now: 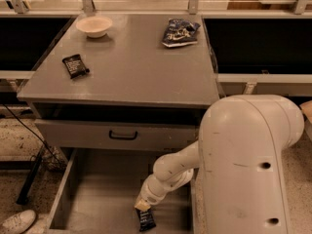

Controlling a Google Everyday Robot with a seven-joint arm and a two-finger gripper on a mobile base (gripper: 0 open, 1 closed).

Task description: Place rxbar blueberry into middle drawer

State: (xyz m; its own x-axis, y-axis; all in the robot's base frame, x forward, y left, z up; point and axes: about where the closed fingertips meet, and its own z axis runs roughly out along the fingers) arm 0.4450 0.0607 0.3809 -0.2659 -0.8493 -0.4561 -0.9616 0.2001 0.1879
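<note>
The middle drawer (100, 191) stands pulled open below the counter, a grey tray with low side walls. My gripper (143, 206) reaches down into it near its front right, at the end of the white arm. The rxbar blueberry (146, 220), a small dark navy bar with white print, sits right under the gripper tip, its upper end touching the gripper and its lower end on or just above the drawer floor. I cannot tell whether it is held.
On the grey counter (136, 72) are a black-wrapped bar (75, 65), a white bowl (94, 26) and a blue-and-white snack bag (179, 32). A drawer front with a black handle (123, 135) is above the open drawer. My white arm housing (248, 165) fills the right. A shoe (17, 222) lies bottom left.
</note>
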